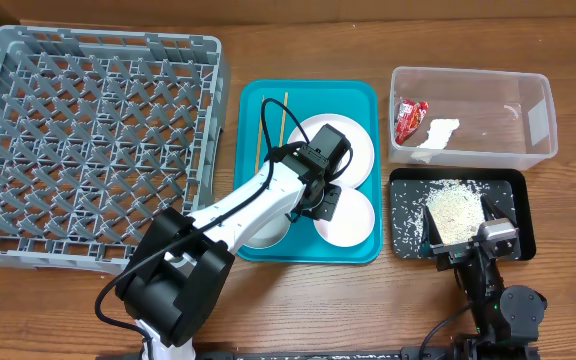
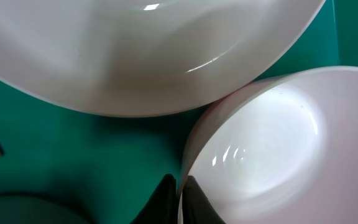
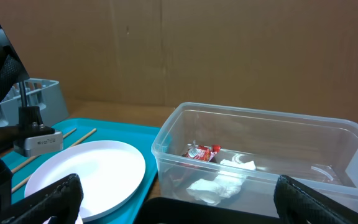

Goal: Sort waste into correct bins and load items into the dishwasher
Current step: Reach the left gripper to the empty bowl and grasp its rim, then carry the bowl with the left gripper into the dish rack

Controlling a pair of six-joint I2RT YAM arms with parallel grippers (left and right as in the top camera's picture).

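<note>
My left gripper (image 1: 325, 200) (image 2: 179, 198) is shut on the rim of a small white bowl (image 1: 348, 218) (image 2: 266, 149) on the teal serving tray (image 1: 363, 95). A round white plate (image 1: 356, 140) (image 2: 135, 50) (image 3: 86, 174) lies just behind it. A pale grey bowl (image 1: 266, 228) is partly hidden under the arm. Two chopsticks (image 1: 268, 130) (image 3: 73, 138) lie at the tray's left. The clear tub (image 1: 473, 115) (image 3: 260, 134) holds the red wrapper (image 1: 409, 118) (image 3: 204, 152) and white tissue (image 1: 436, 133) (image 3: 222, 183). Rice scraps (image 1: 453, 205) lie in the black tray (image 1: 513, 185). My right gripper (image 1: 463, 240) (image 3: 179, 211) is open and empty over it.
The grey dish rack (image 1: 93, 150) (image 3: 39, 102) stands at the left with nothing in it. The teal tray sits between the rack and the two bins. A cardboard wall stands behind the table in the right wrist view.
</note>
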